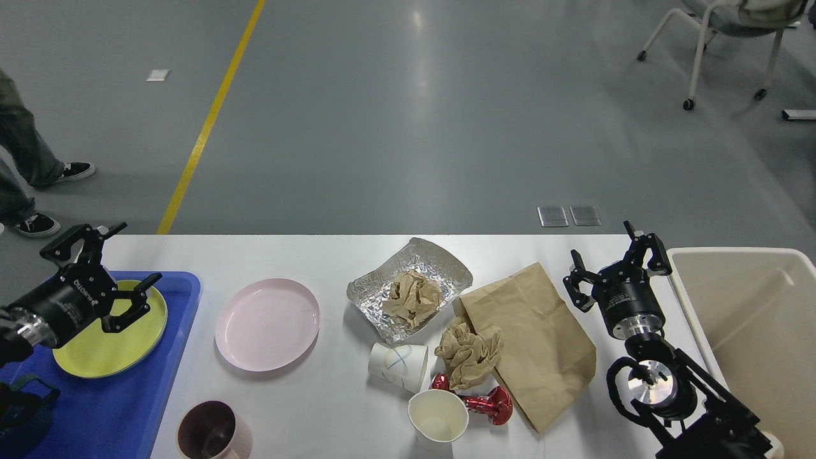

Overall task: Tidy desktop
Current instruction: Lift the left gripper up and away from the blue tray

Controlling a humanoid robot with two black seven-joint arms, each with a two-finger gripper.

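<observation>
The white desktop [319, 401] holds a pink plate [267, 323], a foil tray [411, 287] with crumpled brown paper [413, 297], another crumpled paper [468, 352], a flat brown paper bag [535, 344], a paper cup on its side [398, 366], an upright paper cup [437, 417], a red shiny wrapper [484, 403] and a dark mug [210, 433]. My left gripper [111, 271] is open and empty above the blue tray's far left, over the yellow plate [105, 344]. My right gripper [615, 258] is open and empty between the bag and the beige bin.
A blue tray [127, 401] sits at the desktop's left end. A beige bin [752, 319] stands at the right end. A person's legs [25, 172] are on the floor at far left; a wheeled chair [720, 38] is at far right.
</observation>
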